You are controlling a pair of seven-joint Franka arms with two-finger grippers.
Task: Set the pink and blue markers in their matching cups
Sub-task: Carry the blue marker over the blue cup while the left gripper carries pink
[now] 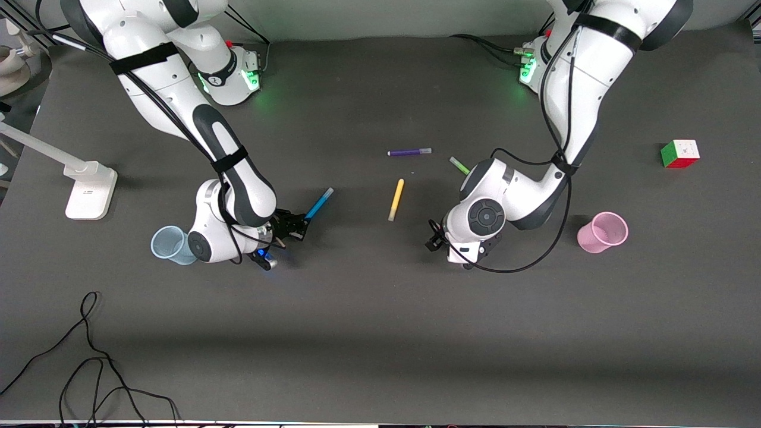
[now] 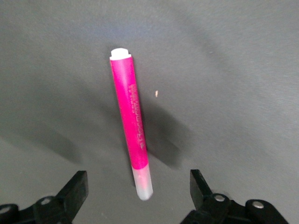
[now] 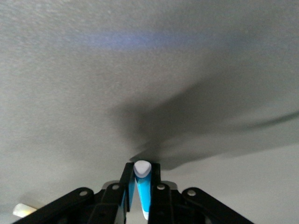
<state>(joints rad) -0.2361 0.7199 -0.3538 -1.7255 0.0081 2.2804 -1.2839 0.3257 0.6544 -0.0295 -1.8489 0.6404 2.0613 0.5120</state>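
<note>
Right hand (image 1: pixel 295 226) clamped on blue marker (image 1: pixel 318 204), just beside blue cup (image 1: pixel 169 244). Left hand (image 2: pixel 138 193) wide open over pink marker (image 2: pixel 131 122) lying on worktop (image 1: pixel 368 321). Best to drop straight, pinch mid-barrel, then carry to pink cup (image 1: pixel 603 232).

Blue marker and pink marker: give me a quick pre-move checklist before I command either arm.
1. Right gripper shut on blue marker: ok.
2. Blue cup upright, mouth visible beside the right wrist: ok.
3. Left gripper open, fingers either side of pink marker: ok.
4. Pink marker lying flat on the table, not yet gripped: ok.
5. Pink cup standing upright: not ok, it looks tipped.
6. Yellow marker clear of both grippers: ok.
</note>
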